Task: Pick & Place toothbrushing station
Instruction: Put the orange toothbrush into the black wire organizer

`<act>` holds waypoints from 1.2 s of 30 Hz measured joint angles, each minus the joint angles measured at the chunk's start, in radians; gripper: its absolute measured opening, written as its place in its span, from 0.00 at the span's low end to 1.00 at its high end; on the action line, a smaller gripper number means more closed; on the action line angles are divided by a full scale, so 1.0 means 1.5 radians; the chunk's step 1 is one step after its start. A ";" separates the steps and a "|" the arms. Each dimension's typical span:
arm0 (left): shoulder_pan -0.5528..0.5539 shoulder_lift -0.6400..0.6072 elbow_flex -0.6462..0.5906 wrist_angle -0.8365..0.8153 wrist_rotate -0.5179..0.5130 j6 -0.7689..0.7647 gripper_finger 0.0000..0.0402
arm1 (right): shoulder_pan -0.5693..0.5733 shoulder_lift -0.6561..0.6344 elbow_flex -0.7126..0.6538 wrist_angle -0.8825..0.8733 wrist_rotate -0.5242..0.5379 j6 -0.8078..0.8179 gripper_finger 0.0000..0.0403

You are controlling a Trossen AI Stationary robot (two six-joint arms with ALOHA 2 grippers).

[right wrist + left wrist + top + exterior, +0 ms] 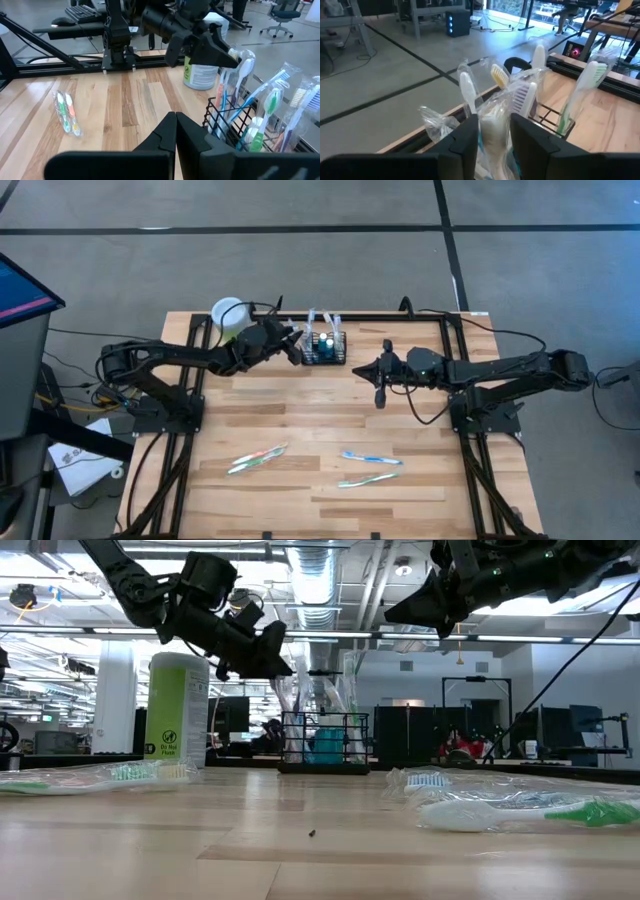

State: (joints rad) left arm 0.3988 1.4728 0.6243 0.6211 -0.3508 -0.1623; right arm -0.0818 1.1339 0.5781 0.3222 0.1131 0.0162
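The toothbrushing station [325,348] is a small black wire basket. In the high view it sits at the 12 o'clock edge of the wooden table [300,420]. It is full of toothbrushes that stand up, most of them in clear plastic wrap. One has a green handle [572,102], one has a yellow head [499,76], and some are white. Something blue shows down inside the basket too.

The left gripper [292,340] is just at the 9 o'clock side of the basket, up above the table. Its fingers [465,137] are a little apart, with a wrapped white toothbrush [492,125] between them. I cannot tell if they are squeezing it.

The right gripper [381,392] hangs in the air at about 4 o'clock from the basket, not touching it. Its fingers [162,131] are pressed together and hold nothing.

A tall pale-green can [229,313] with a white lid stands at about 9 o'clock from the basket, behind the left arm.

More wrapped toothbrushes lie flat near the 6 o'clock side of the table. One pack [257,459] is toward 7 o'clock. A blue one [371,457] and a green one [366,479] lie toward 5 o'clock, close to each other.
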 joint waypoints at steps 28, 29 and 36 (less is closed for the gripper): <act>-0.090 -0.181 0.001 -0.274 0.047 -0.008 0.43 | -0.004 0.000 0.000 -0.013 0.000 0.001 0.00; -0.102 -0.185 0.001 -0.300 0.047 -0.015 0.43 | -0.004 0.000 0.000 -0.014 0.000 0.001 0.00; -0.197 -0.179 0.000 -0.392 0.086 -0.087 0.43 | -0.004 0.000 0.000 -0.015 0.000 0.001 0.00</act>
State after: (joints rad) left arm 0.1036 1.2050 0.6247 0.0332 -0.2222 -0.2930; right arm -0.0875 1.1339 0.5781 0.3000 0.1131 0.0178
